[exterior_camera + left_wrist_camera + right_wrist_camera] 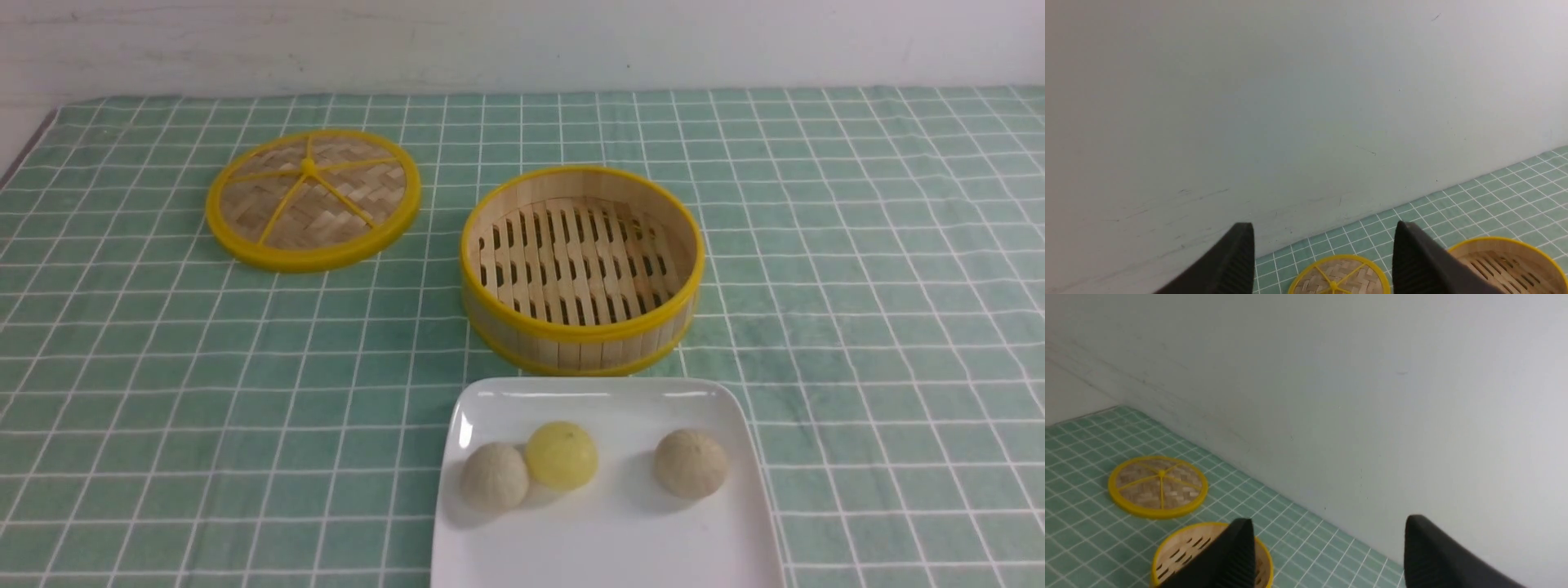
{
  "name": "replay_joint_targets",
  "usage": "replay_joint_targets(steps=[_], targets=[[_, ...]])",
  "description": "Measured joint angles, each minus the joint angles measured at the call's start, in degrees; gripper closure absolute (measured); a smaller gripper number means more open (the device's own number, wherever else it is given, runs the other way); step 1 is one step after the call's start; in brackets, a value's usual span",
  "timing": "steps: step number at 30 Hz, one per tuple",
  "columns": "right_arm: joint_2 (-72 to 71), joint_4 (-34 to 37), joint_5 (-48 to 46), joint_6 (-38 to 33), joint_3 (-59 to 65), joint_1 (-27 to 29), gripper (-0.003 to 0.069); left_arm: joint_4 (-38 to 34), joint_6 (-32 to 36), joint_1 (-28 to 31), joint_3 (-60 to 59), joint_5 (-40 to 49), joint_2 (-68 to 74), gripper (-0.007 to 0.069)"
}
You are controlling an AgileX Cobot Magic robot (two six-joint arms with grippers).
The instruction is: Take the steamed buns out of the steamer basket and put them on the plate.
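The steamed buns were found on the plate. The left fingers and right fingers were spread, empty, best held clear.

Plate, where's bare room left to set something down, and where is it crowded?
On the plate, bare patches: the strip along its far rim, by the basket; the gap between the yellow bun and the right beige bun; the near part in front of them. Crowded: the left side, where the left beige bun touches the yellow one.

A plain white wall rises at the back; a green cloth gridded white spreads below.
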State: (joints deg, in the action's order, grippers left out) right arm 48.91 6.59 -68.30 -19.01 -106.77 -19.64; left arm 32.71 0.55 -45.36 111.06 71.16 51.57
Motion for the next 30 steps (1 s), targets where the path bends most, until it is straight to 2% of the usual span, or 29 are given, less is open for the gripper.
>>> replay_joint_targets(steps=[5,9,13,15,18,23,24,25,30], targets=[[-6.11,0.00,1.42,0.85,9.74,0.00,0.0174,-0.05,0.00,0.00,-2.45,0.00,-1.92,0.0165],[-13.50,0.06,6.75,1.17,23.99,0.00,0.0174,-0.23,0.00,0.00,-5.37,0.00,-2.31,0.0165],[-21.63,0.00,17.93,2.65,40.92,0.00,0.0181,-0.44,-0.54,0.00,-8.63,0.00,-2.31,0.0165],[-23.92,-0.29,22.48,3.25,45.20,0.00,0.0187,-0.45,-1.12,0.00,-9.45,0.00,-2.31,0.0165],[-29.67,-2.32,36.20,6.78,60.26,0.00,0.0204,-0.56,-2.20,0.00,-12.51,0.00,-2.31,0.0165],[-32.99,-7.11,51.51,11.11,77.28,0.00,0.0210,-0.86,-2.66,0.00,-16.55,0.00,-2.21,0.0165],[-33.06,-7.38,52.12,11.11,77.28,0.00,0.0210,-0.86,-2.66,0.00,-16.68,0.00,-2.21,0.0165],[-33.18,-9.20,57.30,11.35,81.76,0.00,0.0210,-0.86,-2.88,0.00,-17.82,0.00,-2.21,0.0165],[-33.25,-11.17,61.98,11.56,88.45,0.00,0.0223,-0.89,-4.58,0.00,-19.83,0.00,-2.21,0.0165]])
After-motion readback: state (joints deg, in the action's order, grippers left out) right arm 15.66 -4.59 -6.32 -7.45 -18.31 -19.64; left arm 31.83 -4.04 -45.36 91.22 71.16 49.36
